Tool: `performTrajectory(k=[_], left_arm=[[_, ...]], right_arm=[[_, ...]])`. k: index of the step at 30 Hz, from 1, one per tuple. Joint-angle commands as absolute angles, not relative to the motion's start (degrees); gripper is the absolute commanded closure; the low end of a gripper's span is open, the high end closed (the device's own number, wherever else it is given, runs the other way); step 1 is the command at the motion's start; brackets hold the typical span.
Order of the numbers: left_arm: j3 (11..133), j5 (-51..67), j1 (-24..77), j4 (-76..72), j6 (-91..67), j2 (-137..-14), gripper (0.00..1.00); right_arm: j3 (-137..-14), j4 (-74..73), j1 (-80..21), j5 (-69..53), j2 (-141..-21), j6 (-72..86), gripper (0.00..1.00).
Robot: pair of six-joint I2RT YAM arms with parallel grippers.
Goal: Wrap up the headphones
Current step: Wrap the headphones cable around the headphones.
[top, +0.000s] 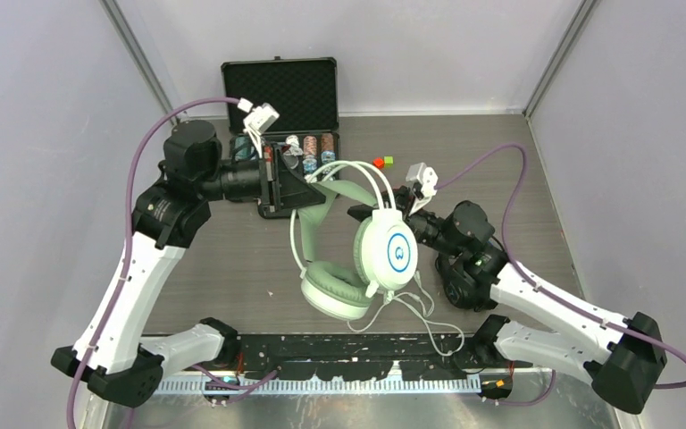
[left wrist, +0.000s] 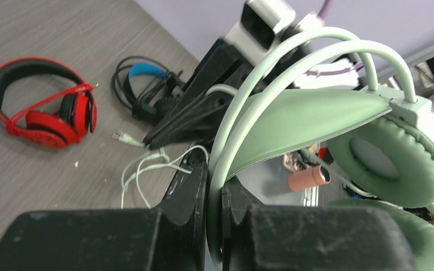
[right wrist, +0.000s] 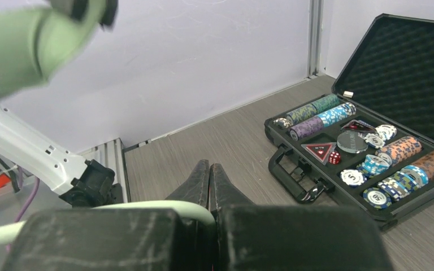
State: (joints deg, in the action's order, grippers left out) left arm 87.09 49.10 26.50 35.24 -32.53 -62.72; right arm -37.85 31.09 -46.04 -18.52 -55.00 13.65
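Observation:
The pale mint-green headphones [top: 362,259] hang above the table's middle, one white cup [top: 387,252] facing up. My left gripper [left wrist: 217,180] is shut on the headband's thin arch [left wrist: 271,62], and it appears from above as the left gripper [top: 315,197]. My right gripper [right wrist: 209,170] is shut; a pale-green cable [right wrist: 147,207] bends into the base of its jaws. In the top view the right gripper [top: 359,213] sits beside the cup. Loose cable [top: 411,313] trails on the table. Red headphones [left wrist: 45,110] and black headphones with a blue band [left wrist: 147,84] lie beyond.
An open black case [top: 281,89] of poker chips [right wrist: 373,164] stands at the back, close behind the left gripper. Small red and green dice [top: 382,162] lie near it. A black rail [top: 348,357] runs along the near edge. Grey walls close in both sides.

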Motion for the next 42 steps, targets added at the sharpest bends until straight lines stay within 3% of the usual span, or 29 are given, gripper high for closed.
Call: performTrajectory(k=[1, 11, 24, 34, 42], left_arm=[[86.05, 56.05, 26.72, 40.77, -27.6, -60.38, 1.0], [90.82, 39.49, 27.22, 64.38, -1.03, -62.5, 1.0], [91.78, 21.72, 34.71, 67.87, 23.76, -63.76, 1.0], [89.47, 7.1, 38.78, 64.52, 30.6, -64.22, 1.0], [87.99, 4.41, 39.86, 59.45, 37.96, -64.38, 1.0]], right_arm=[[-43.76, 21.55, -43.33, -20.65, -53.23, 12.71, 1.0], [-59.12, -14.37, -41.44, -22.21, -52.67, 10.52, 1.0], [-75.47, -44.74, -41.51, -28.83, -58.72, 18.7, 1.0], [-79.58, -50.59, -41.43, -34.94, -62.25, 22.32, 0.99], [-77.36, -42.91, -41.4, -47.21, -63.84, 29.82, 0.99]])
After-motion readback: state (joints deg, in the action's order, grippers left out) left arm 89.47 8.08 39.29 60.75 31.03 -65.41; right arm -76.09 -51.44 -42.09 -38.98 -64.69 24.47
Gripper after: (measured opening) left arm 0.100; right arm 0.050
